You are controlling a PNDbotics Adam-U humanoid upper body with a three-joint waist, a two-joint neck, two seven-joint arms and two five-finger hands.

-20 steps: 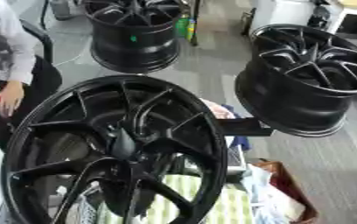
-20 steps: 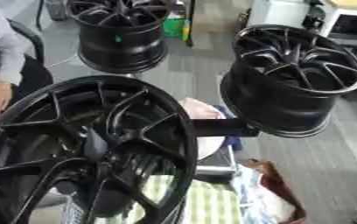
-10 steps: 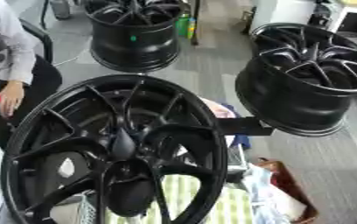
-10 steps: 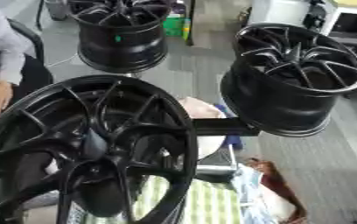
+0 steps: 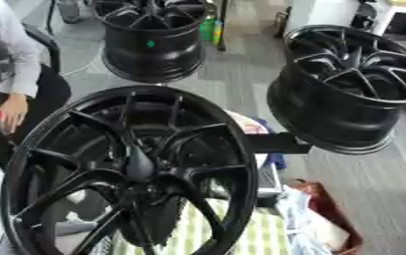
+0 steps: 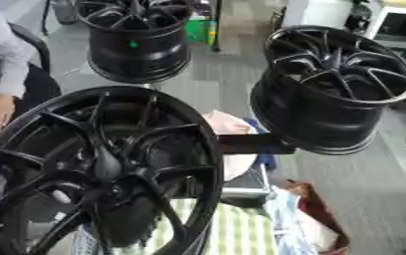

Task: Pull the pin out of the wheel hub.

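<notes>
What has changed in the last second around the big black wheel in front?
The near wheel has turned. The near wheel sits in the same place in the picture, and so do the two far wheels, so this looks like a turn of the near wheel on its hub, not a move of the camera. The dark cone-shaped piece at its hub is where it was. Neither robot hand shows in any picture, so nothing was taken hold of or let go.

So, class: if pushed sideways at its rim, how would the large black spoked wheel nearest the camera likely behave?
The large black spoked wheel looks like rigid metal, so probably stiff and heavy. Its round rim suggests it could roll if freed. How it is supported is hidden, so tipping is uncertain.
</notes>
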